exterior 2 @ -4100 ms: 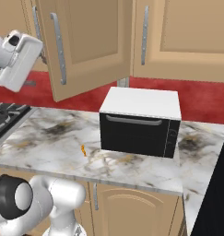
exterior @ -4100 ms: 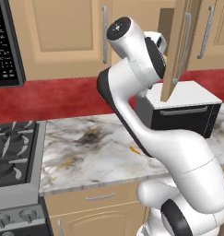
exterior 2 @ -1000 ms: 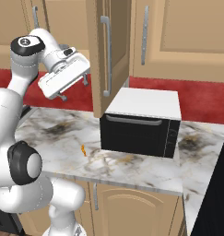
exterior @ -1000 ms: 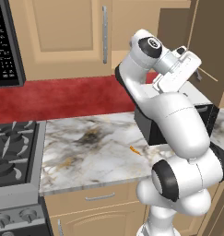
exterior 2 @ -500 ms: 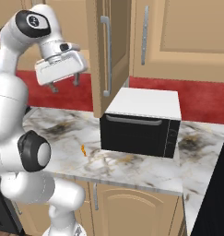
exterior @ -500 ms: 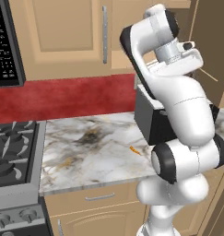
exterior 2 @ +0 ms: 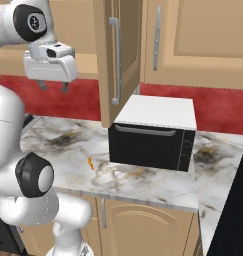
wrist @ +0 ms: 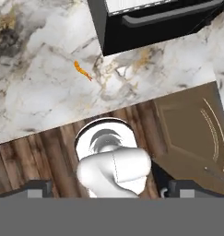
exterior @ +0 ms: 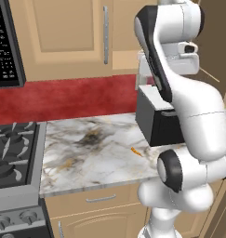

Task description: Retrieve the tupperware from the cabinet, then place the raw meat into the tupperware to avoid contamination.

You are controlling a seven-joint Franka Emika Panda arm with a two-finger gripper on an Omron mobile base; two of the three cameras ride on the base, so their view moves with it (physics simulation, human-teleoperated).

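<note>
Marble bench point(exterior: 91, 153) runs from the stove point(exterior: 12, 158) to a black oven point(exterior: 156, 123); we see the orange meat point(exterior: 136, 151) lying just before the oven. From the right, a tan cabinet point(exterior 2: 193, 35) door hangs open above the oven, and our fingers point(exterior 2: 53, 86) hover spread wide, holding nothing. Looking down from the hand, the meat sits alone on marble above wooden floor point(wrist: 35, 161).

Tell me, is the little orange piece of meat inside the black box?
No, the raw meat lies bare on the marble counter, apart from the black box.
</note>
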